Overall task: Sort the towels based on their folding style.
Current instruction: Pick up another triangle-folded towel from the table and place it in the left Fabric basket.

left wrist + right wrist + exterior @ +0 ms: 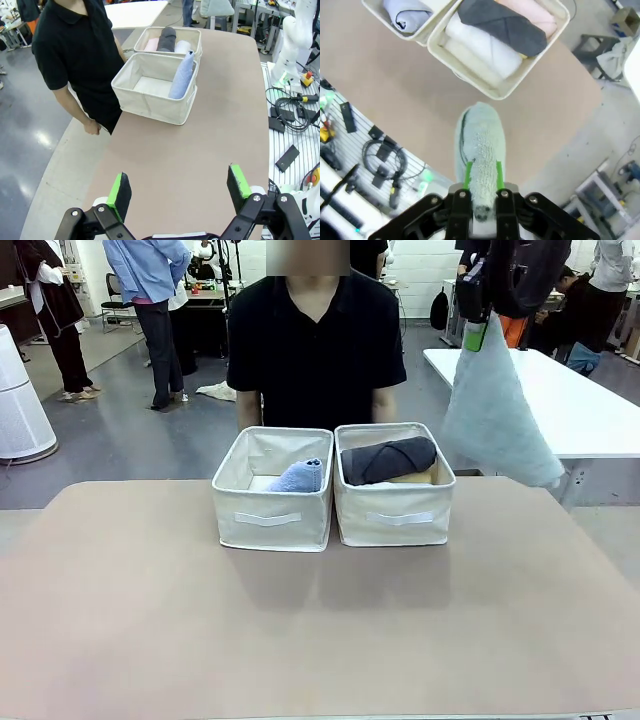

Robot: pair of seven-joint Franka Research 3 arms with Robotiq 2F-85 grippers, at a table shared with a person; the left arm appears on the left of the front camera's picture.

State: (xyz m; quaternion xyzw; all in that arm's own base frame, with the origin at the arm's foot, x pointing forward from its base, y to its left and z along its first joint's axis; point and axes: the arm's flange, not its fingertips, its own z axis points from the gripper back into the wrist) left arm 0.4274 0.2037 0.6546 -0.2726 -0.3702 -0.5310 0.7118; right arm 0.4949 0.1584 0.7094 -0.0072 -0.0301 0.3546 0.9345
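My right gripper [477, 333] hangs high at the right, shut on the tip of a pale teal-grey towel [497, 412] that droops beside the bins. In the right wrist view its jaws [482, 176] pinch that towel [481, 142] above the table, just off the bin of rolls. The right bin [394, 515] holds a dark grey roll [388, 460] on top, with a white roll [482, 47] and a pink roll [532, 12] beside it. A lavender-blue towel [297, 478] leans in the left bin [270, 518]. My left gripper [179, 187] stands open over bare table, far from the bins.
A person in a black shirt [316, 350] stands right behind the two cream bins, hands low at the far edge. A white table [590, 410] lies off to the right. The tan tabletop [300, 630] in front of the bins is bare.
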